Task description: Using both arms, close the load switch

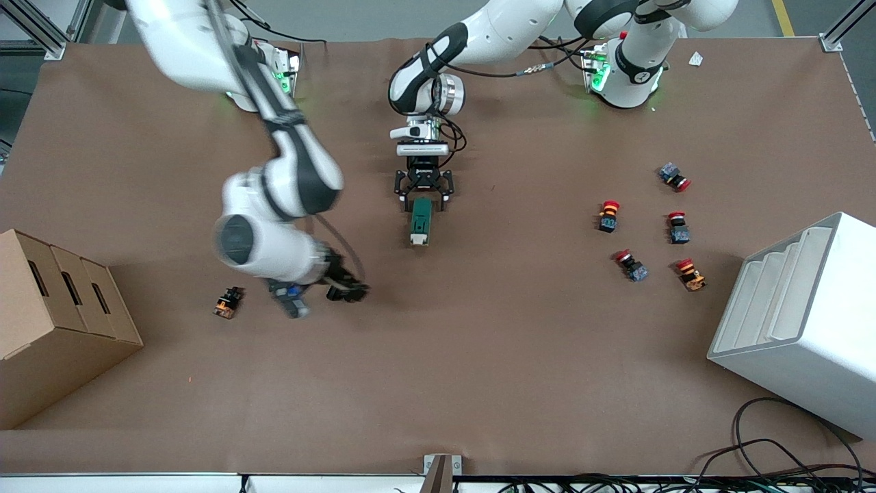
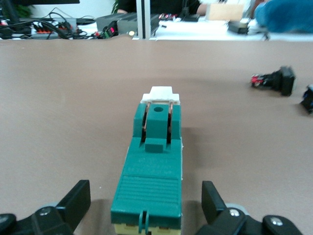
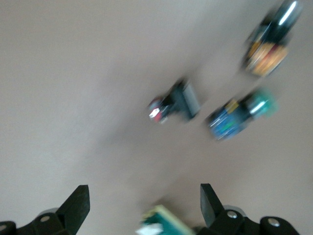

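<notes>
The load switch (image 1: 420,220) lies flat mid-table, dark green, with its white lever piece (image 1: 417,239) at the end nearer the front camera. In the left wrist view the load switch (image 2: 151,176) runs away from the camera, white lever piece (image 2: 161,93) at its tip. My left gripper (image 1: 424,188) (image 2: 145,198) is open, one finger on each side of the switch's farther end, with a gap either side. My right gripper (image 1: 332,274) (image 3: 143,203) is open and empty, blurred, over the table toward the right arm's end. A green and cream corner of the switch (image 3: 161,224) shows between its fingers.
Three push buttons lie by the right gripper: orange-black (image 1: 228,302) (image 3: 269,46), blue (image 1: 291,299) (image 3: 239,115), red-black (image 1: 345,292) (image 3: 173,103). Several red-capped buttons (image 1: 608,216) lie toward the left arm's end. There is a cardboard box (image 1: 55,308) and a white bin (image 1: 801,322).
</notes>
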`<state>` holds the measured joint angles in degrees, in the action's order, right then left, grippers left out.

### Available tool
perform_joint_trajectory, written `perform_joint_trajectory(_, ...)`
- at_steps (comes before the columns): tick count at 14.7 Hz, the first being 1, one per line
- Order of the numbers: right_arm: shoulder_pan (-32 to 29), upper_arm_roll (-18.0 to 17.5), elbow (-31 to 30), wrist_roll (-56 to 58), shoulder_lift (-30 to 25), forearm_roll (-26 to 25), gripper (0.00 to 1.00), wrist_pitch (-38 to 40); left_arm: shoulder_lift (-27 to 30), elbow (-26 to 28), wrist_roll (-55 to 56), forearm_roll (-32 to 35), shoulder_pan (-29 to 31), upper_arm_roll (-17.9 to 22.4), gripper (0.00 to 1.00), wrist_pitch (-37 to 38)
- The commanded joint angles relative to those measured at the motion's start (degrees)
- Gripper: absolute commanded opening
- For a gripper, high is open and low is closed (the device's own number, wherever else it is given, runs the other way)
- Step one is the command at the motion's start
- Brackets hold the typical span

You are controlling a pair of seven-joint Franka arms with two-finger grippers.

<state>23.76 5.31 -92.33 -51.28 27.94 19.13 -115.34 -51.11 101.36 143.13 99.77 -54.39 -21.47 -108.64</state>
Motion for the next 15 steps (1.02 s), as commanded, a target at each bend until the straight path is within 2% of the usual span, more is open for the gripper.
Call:
perform_joint_trajectory(1,-6.33,-0.74,-2.42,12.82,-5.26,-9.33,1.0,5.81,4.08,-3.62,-13.09,-11.4,0.25,-0.15,1.0,-1.13)
perform_joint_trajectory(3,-9.59,-0.66,-2.42,22.57,-7.8,-13.57,1.0,8.46,7.06,-7.22,-19.35,-19.32,0.33,-0.15,1.0,-1.04)
perform_joint_trajectory(6,-16.0,-0.57,-2.33,40.49,-12.28,-17.36,1.0,13.2,12.42,-11.0,-29.1,-31.26,1.91,-0.07,1.0,-1.13)
perform_joint_trajectory(9,-21.54,-0.48,1.69,53.53,-13.88,-17.63,1.0,18.81,20.15,-11.89,-37.37,-41.74,6.73,-0.15,1.0,-1.13)
perform_joint_trajectory(11,-23.66,-0.48,5.48,55.93,-13.71,-17.81,1.0,21.56,25.16,-13.11,-45.88,-49.99,10.69,-0.07,1.0,-1.13)
perform_joint_trajectory(13,-23.67,-0.39,7.51,55.76,-13.79,-20.25,1.0,21.74,30.52,-14.0,-55.37,-59.3,15.69,0.28,1.0,-1.04)
perform_joint_trajectory(15,-23.5,-0.48,8.65,55.76,-13.79,-21.75,1.0,21.74,34.48,-14.0,-66.25,-64.95,21.49,0.29,1.0,0.79)
